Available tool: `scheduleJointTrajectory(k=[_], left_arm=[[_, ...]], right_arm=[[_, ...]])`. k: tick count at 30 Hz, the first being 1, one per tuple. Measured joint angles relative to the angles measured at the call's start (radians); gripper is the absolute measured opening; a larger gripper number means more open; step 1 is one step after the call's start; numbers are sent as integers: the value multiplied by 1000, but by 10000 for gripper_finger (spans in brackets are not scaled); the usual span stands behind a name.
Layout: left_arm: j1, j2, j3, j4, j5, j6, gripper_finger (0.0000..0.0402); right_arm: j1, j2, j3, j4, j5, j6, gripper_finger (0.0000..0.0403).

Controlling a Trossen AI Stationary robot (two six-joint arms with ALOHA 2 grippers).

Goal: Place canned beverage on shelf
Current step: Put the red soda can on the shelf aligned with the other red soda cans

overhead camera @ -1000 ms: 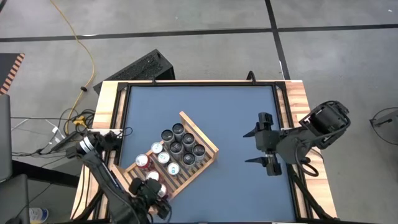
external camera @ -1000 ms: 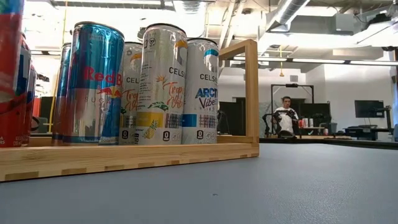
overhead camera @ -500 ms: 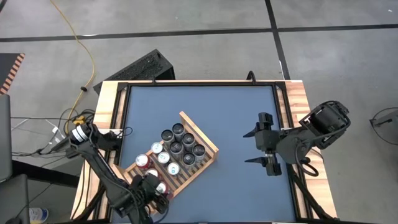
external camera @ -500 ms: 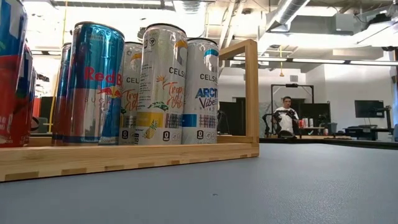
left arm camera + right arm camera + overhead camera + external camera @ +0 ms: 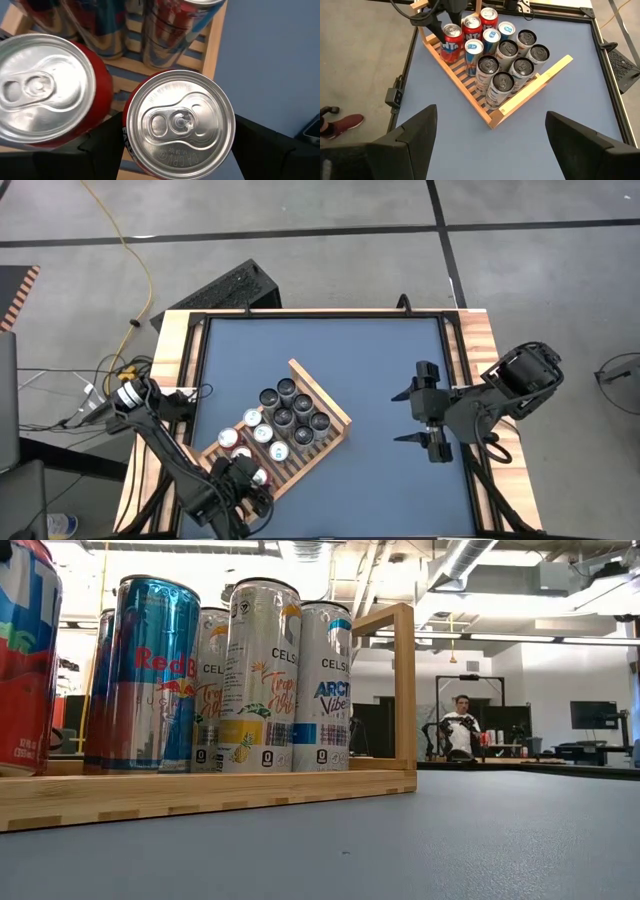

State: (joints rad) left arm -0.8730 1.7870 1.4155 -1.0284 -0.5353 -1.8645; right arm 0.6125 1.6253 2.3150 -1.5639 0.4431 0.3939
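The left gripper (image 5: pixel 177 145) is pinching an upright red can (image 5: pixel 180 125) over the shelf's (image 5: pixel 330 412) near-left corner; the right gripper (image 5: pixel 418 415) is waiting spread.

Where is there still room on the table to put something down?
The blue table is bare between the shelf and the right tool, and along its far edge. It is crowded on the shelf, packed with cans; there the left tool grips a red can at the near corner.
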Motion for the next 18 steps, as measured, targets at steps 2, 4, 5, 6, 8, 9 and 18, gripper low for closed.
scheduleJointTrajectory(k=[2,4,5,6,8,9,18], left_arm=[[-1,0,0,-7,-2,0,291],[0,5,0,-8,-1,2,291],[0,10,0,-7,-3,2,291],[0,15,0,-6,-4,-4,291],[0,19,0,-5,-9,-6,291],[1,23,0,-3,-9,-7,291],[-2,41,5,6,8,7,291]], right_arm=[[0,0,0,0,0,0,332],[0,0,0,0,-1,0,332],[0,0,0,-1,-7,0,332],[0,0,0,-1,-13,0,332],[0,0,0,-2,-25,-1,332],[0,0,0,-1,-26,0,332],[2,0,0,-1,-27,0,332]])
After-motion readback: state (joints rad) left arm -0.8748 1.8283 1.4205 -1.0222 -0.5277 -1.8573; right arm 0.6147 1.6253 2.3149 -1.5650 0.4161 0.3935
